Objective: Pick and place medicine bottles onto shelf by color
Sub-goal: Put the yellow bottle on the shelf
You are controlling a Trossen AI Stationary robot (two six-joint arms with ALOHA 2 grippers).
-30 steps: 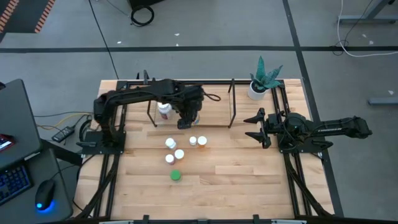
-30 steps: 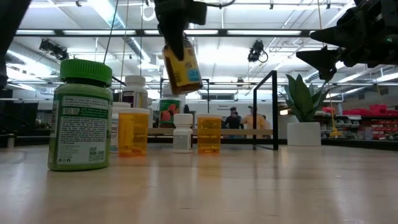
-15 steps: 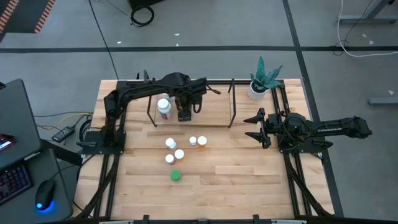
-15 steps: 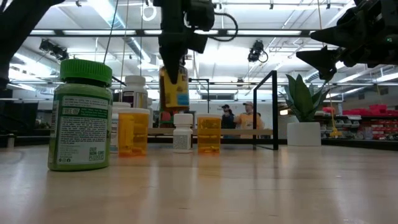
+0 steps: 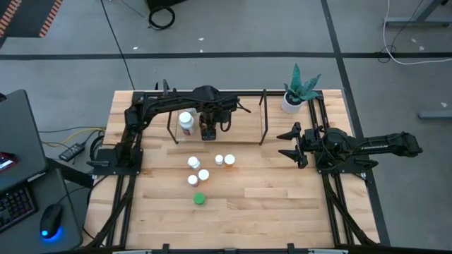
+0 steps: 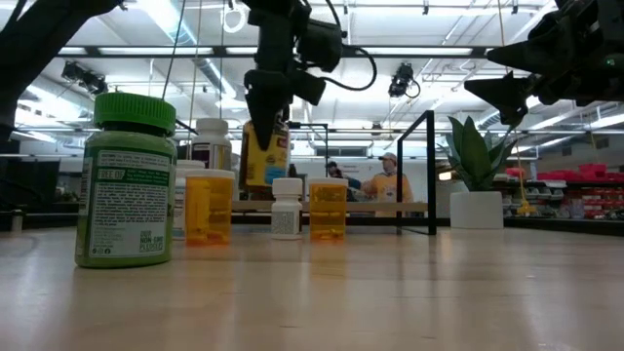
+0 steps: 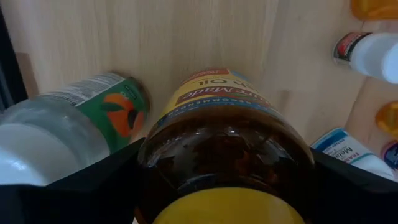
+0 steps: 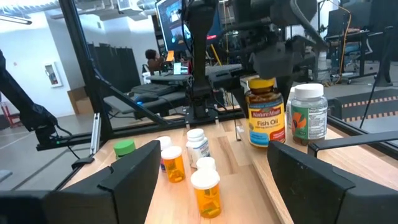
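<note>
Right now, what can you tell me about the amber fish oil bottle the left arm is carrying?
The amber fish oil bottle is a translucent brown cylinder with a yellow cap and a yellow label reading Nature Made Fish Oil. It stands upright, gripped from above around the body by the left end effector, over the shelf. Whether its base touches the wood is unclear. Close beside it stands a white-capped bottle with a green and orange label.

A left gripper fingertip shows in front of the amber bottle's label.
</note>
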